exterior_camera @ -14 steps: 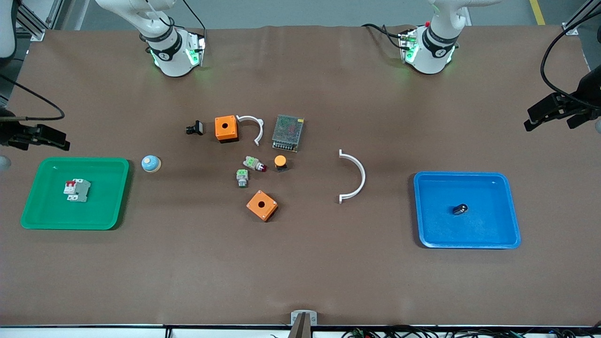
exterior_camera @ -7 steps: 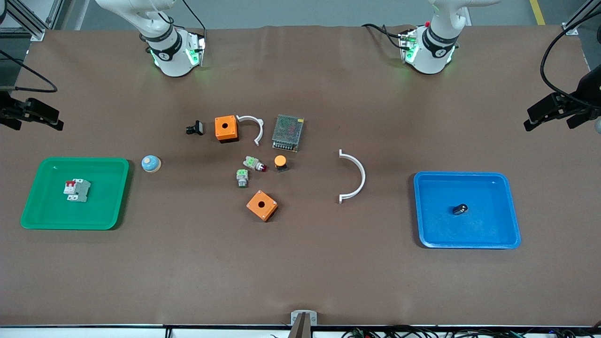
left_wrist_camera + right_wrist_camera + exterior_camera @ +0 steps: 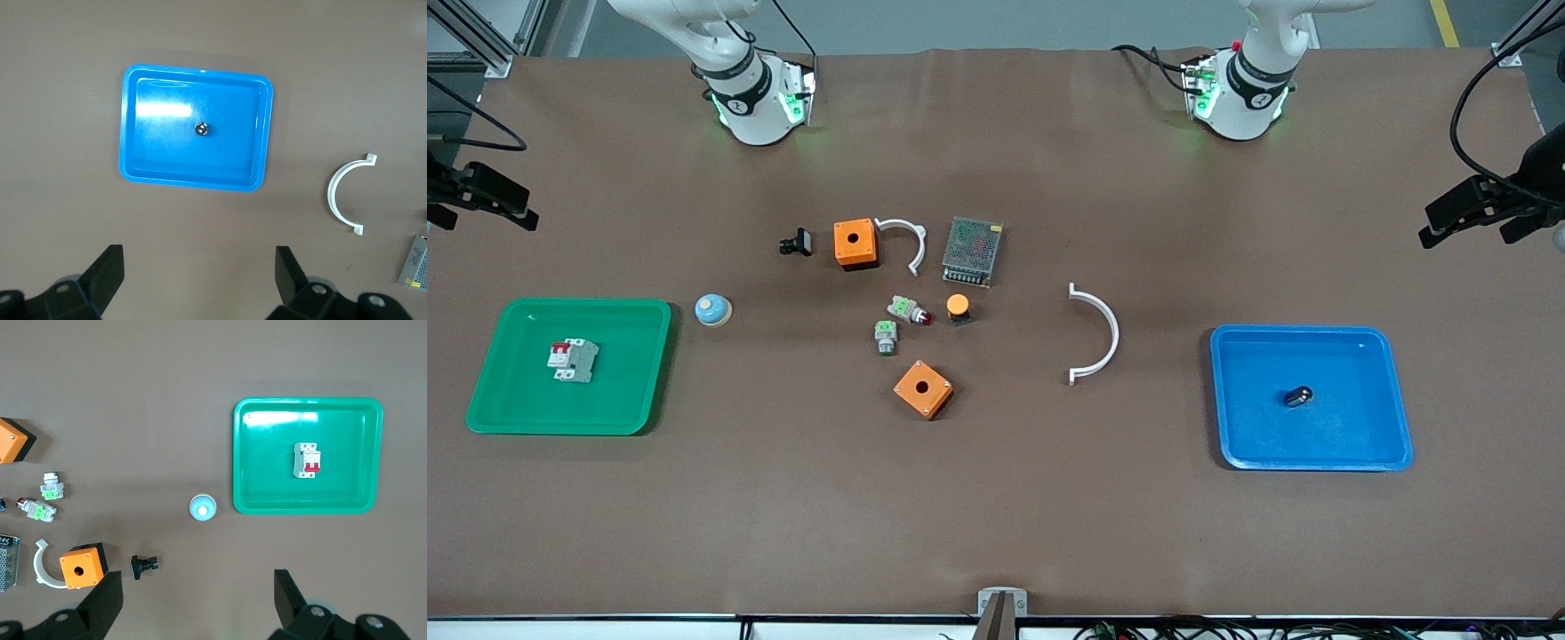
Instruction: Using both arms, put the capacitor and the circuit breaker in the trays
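Observation:
The capacitor [image 3: 1299, 396], a tiny black cylinder with a silvery end, lies in the blue tray [image 3: 1316, 331] at the left arm's end; the left wrist view shows it [image 3: 201, 129] in that tray [image 3: 197, 69]. The circuit breaker [image 3: 572, 360], white-grey with red levers, lies in the green tray [image 3: 587, 304] at the right arm's end, also in the right wrist view [image 3: 307, 460]. My left gripper [image 3: 1463, 233] [image 3: 198, 280] hangs open and empty high over the table's edge beside the blue tray. My right gripper [image 3: 482, 218] [image 3: 198, 600] hangs open and empty over the table's edge beside the green tray [image 3: 307, 402].
Mid-table lie two orange boxes [image 3: 855, 244] [image 3: 923, 388], two white curved clips [image 3: 1101, 333] [image 3: 907, 240], a mesh power supply [image 3: 972, 252], green-and-grey push buttons [image 3: 907, 309] [image 3: 886, 337], an orange button [image 3: 958, 307], a black clip part [image 3: 796, 242] and a blue dome [image 3: 713, 309].
My right gripper has drawn away from the green tray toward the robots' side of the table. The left gripper and all the parts have stayed put.

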